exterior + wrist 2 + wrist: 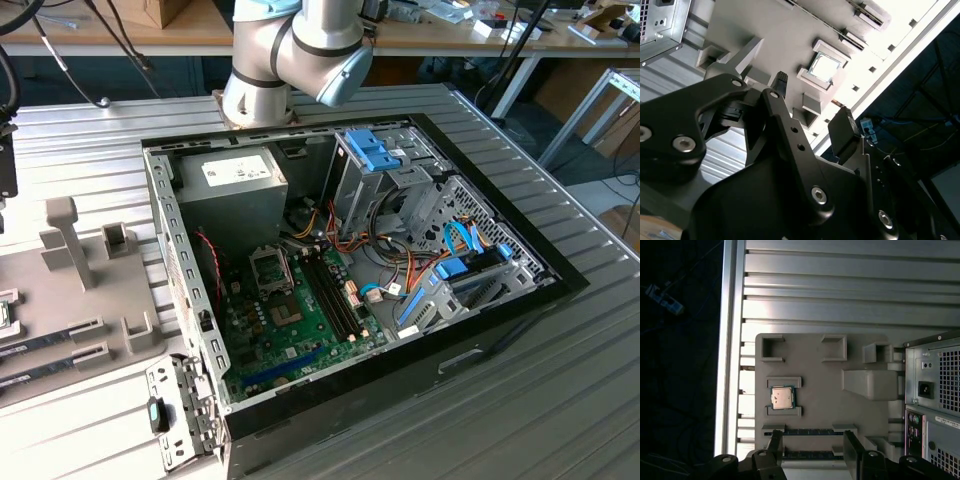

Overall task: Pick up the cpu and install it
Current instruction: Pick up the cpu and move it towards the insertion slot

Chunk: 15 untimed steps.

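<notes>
First wrist view shows my hand (812, 440) partly open and empty over the grey tray (812, 370), where the cpu (782, 397) lies flat in its square nest; light, stiff and likely delicate, it wants gripping by opposite edges.

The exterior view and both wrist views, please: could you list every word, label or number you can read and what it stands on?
None can be read.
The white label on the power supply: print too small to read.
The cpu lid: no markings legible.
The sticker on the computer case rear: too small to read.
</notes>
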Motion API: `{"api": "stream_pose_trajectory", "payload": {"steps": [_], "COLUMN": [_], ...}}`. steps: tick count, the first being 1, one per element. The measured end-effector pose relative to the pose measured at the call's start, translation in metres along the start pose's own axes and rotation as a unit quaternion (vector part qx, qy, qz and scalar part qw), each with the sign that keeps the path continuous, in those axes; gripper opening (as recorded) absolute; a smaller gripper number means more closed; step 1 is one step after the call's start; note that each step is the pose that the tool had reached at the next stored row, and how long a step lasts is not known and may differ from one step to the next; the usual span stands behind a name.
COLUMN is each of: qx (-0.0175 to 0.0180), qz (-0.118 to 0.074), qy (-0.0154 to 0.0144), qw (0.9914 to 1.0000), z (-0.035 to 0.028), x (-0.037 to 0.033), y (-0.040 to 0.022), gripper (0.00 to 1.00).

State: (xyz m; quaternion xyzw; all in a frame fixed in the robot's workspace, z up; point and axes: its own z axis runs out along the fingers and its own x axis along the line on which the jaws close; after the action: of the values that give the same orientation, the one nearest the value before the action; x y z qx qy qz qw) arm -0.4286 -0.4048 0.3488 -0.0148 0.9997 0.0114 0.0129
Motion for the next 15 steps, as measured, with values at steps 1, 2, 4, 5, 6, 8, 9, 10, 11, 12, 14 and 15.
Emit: {"api": "stream_pose_trajectory", "payload": {"steps": [1,2,4,5,6,8,9,10,11,12,14,15], "qx": [-0.0008,-0.0009,-0.0009,-0.0008,-0.0009,-0.0009,-0.0009,-0.0009,-0.0009,-0.0008,-0.0008,-0.0009], "qz": [0.000,0.000,0.000,0.000,0.000,0.000,0.000,0.000,0.000,0.000,0.000,0.000], "qy": [-0.0001,-0.0001,-0.0001,0.0000,-0.0001,-0.0001,-0.0001,-0.0001,0.0000,0.0000,0.0000,0.0000], "qw": [1.00000,1.00000,1.00000,1.00000,1.00000,1.00000,1.00000,1.00000,1.00000,1.00000,1.00000,1.00000], "z": [0.0001,0.0001,0.0000,0.0000,0.0001,0.0002,0.0004,0.0006,0.0008,0.0009,0.0012,0.0013], "x": [0.0000,0.0000,0.0000,0.0002,0.0005,0.0007,0.0009,0.0011,0.0012,0.0012,0.0012,0.0013], "y": [0.0000,0.0000,0.0000,-0.0001,-0.0001,0.0000,0.0000,0.0000,0.0000,0.0000,0.0000,0.0000], "gripper": [0.60,0.60,0.60,0.60,0.60,0.60,0.60,0.60,0.60,0.60,0.60,0.60]}}
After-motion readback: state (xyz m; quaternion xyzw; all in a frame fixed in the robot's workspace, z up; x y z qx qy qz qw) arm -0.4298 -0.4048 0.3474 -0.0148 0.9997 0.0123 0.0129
